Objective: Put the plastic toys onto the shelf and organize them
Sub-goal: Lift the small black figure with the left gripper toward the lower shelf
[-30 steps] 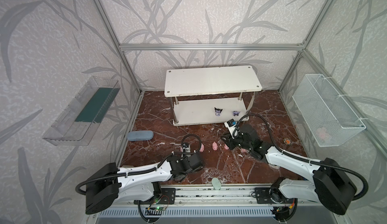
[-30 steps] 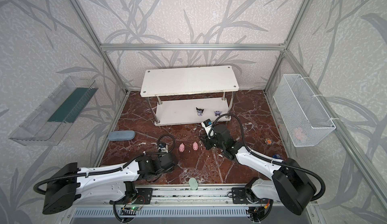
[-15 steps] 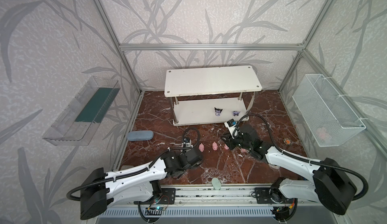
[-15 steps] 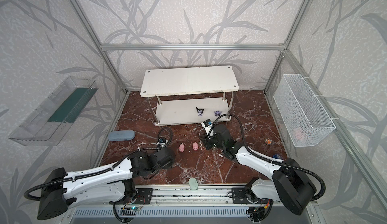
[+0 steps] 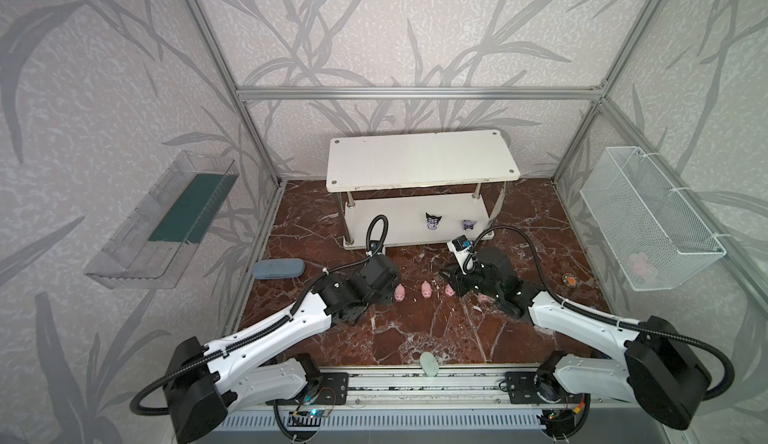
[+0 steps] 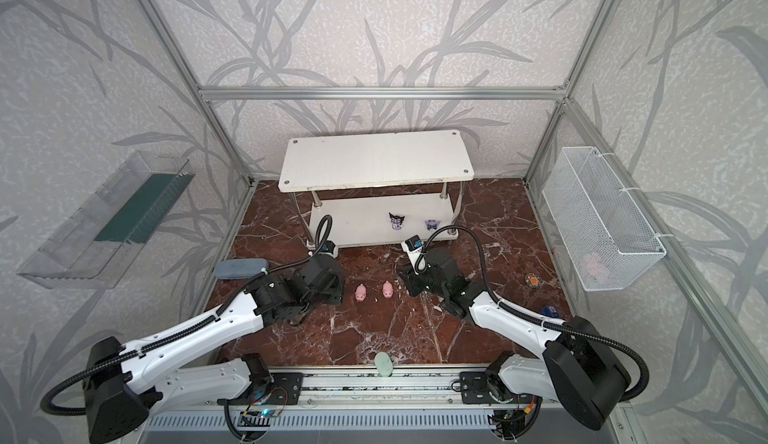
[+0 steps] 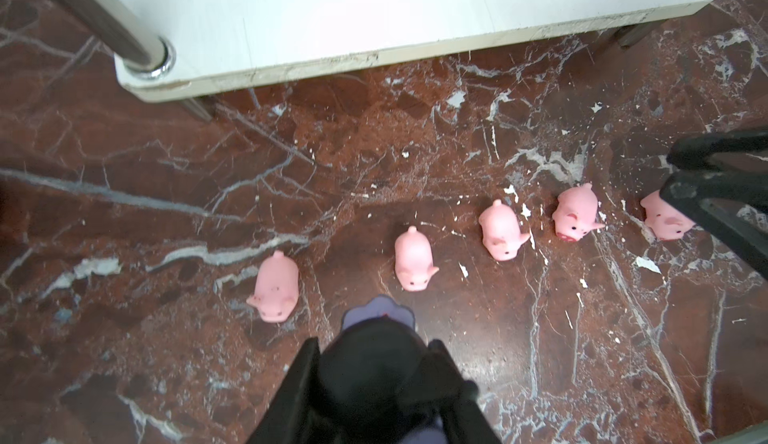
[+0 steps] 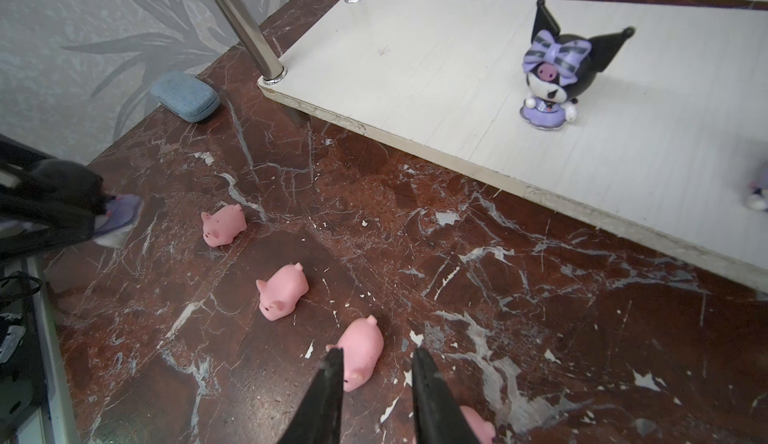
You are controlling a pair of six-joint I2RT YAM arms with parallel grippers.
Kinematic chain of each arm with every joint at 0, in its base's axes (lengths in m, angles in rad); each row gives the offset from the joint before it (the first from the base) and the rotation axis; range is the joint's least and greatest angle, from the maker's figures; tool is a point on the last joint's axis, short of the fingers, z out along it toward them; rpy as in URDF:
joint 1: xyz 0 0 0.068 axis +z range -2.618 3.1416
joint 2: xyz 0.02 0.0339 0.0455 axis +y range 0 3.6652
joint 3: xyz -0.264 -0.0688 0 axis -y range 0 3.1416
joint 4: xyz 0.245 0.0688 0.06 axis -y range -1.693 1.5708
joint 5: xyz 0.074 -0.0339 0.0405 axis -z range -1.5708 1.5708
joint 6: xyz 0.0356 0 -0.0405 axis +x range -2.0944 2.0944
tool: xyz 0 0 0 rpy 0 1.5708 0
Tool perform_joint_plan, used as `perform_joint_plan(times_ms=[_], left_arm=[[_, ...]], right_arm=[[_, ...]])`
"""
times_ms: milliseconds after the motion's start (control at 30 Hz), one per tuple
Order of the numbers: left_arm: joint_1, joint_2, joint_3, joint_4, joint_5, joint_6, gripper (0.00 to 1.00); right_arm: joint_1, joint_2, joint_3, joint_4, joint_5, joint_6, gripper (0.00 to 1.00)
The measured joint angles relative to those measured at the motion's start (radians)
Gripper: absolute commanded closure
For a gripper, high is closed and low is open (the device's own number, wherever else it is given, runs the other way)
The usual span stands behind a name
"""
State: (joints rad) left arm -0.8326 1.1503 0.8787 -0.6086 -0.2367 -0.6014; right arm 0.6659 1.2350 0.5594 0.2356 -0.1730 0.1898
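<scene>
Left gripper [image 7: 376,348] clamped on dark figurine [image 7: 378,317], short of shelf [image 7: 332,22]. I lift over nearest pig [image 7: 276,286], seat it upright beside shelved figurine [image 5: 433,221], lower tier. Right gripper [image 8: 376,359] narrowly parted, empty, at another pig [image 8: 361,350].

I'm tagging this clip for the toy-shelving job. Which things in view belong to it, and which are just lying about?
Belongs: shelf; five pink pigs on the floor; two dark figurines on its lower tier; third figurine, held in the left gripper.
Lying about: grey-blue case; pale green oval; clear wall tray; wire basket.
</scene>
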Motion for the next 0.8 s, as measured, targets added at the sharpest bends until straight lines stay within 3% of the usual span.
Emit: perform_joint_plan(times_ms=[467, 800], left_arm=[[0.154, 0.317, 0.185, 0.183, 0.097, 0.247, 0.70], [0.180, 0.456, 0.255, 0.271, 0.060, 0.293, 0.70]], right_arm=[[0.000, 0.000, -0.002, 0.000, 0.024, -0.008, 0.70], [0.000, -0.001, -0.002, -0.001, 0.034, -0.021, 0.70]])
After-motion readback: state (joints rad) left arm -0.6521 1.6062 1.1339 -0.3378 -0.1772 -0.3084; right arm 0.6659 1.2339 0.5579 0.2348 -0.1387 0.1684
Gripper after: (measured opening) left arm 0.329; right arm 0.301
